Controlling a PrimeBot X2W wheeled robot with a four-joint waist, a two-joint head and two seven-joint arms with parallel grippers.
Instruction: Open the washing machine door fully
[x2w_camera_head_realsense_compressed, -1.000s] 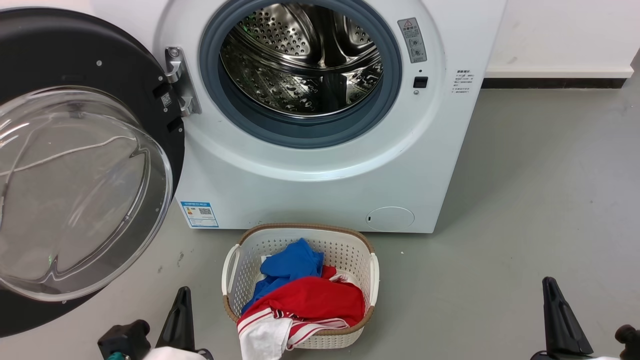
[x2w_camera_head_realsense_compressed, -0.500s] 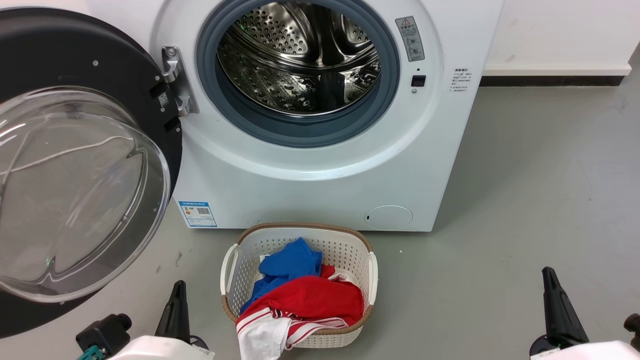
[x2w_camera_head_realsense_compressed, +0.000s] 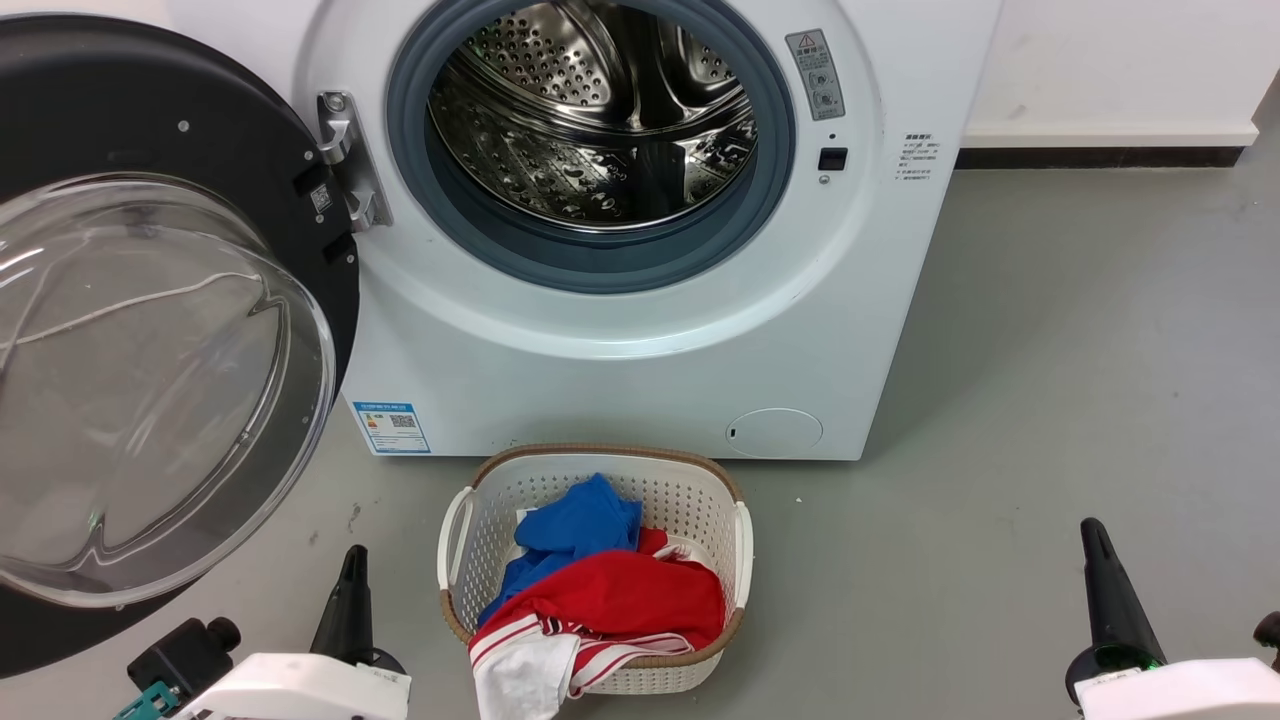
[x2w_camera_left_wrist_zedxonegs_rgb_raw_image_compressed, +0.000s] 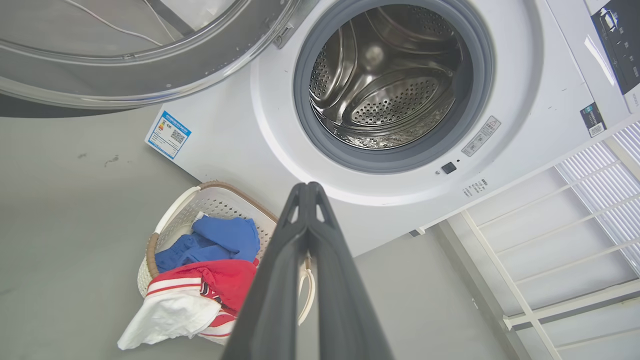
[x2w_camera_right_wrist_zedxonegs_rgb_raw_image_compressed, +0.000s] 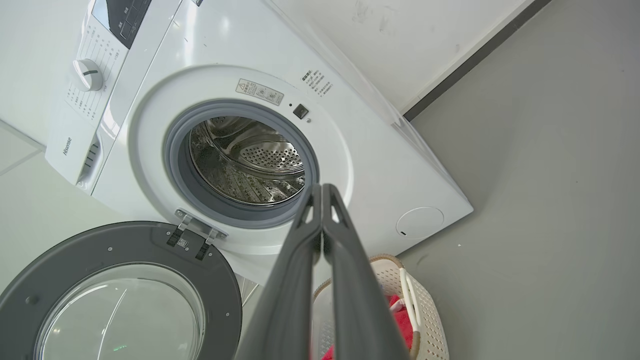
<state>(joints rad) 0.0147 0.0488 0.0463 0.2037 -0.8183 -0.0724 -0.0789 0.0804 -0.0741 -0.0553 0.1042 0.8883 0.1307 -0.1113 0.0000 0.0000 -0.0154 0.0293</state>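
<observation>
Left of machine (x2w_camera_head_realsense_compressed: 620, 370), door (x2w_camera_head_realsense_compressed: 160, 340) standing swung wide, drum (x2w_camera_head_realsense_compressed: 590, 120) showing. I'm holding left hand (x2w_camera_left_wrist_zedxonegs_rgb_raw_image_compressed: 307, 186) and right hand (x2w_camera_right_wrist_zedxonegs_rgb_raw_image_compressed: 321, 186) low, flanking basket (x2w_camera_head_realsense_compressed: 600, 462), both clenched on nothing.

On the washing machine (x2w_camera_head_realsense_compressed: 640, 370) I see a glossy white shell, a shiny perforated steel drum (x2w_camera_head_realsense_compressed: 590, 130) and a matt grey rubber ring (x2w_camera_head_realsense_compressed: 600, 268), while the washing machine door (x2w_camera_head_realsense_compressed: 150, 390) has smooth clear glass and the basket (x2w_camera_head_realsense_compressed: 690, 500) is white plastic.

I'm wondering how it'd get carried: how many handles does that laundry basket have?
2. The left handle runs along the basket's left side, the right handle along its right. Clothes drape the near rim, possibly hiding more.
</observation>
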